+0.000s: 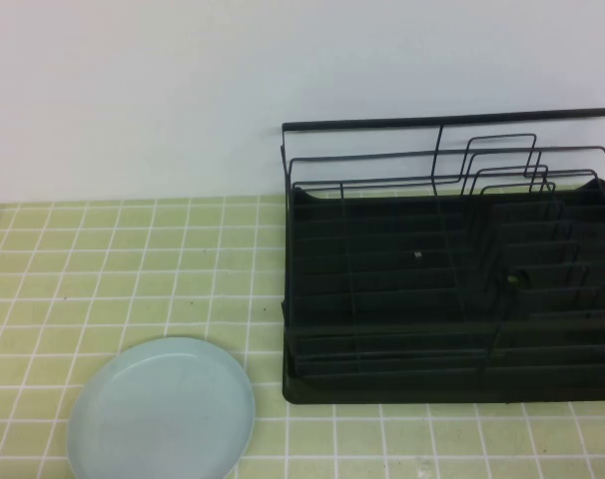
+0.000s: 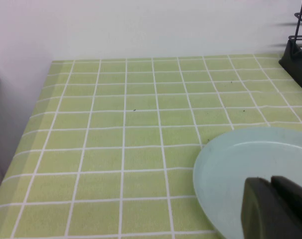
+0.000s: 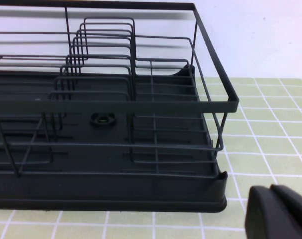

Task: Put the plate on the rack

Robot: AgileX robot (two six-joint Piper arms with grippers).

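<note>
A pale blue plate [image 1: 161,411] lies flat on the green tiled table at the front left. The black wire dish rack [image 1: 452,269] stands on the right, empty, with upright dividers at its far right. Neither arm shows in the high view. In the left wrist view my left gripper [image 2: 271,180] is shut, hovering over the near part of the plate [image 2: 240,164] with nothing held. In the right wrist view my right gripper [image 3: 270,189] is shut and empty, above the tiles just off the near right corner of the rack [image 3: 111,144].
A white wall runs behind the table. The table's left edge [image 2: 36,114] drops off beside a pale surface. Bare green tiles [image 1: 133,259] stretch between the plate and the wall, left of the rack.
</note>
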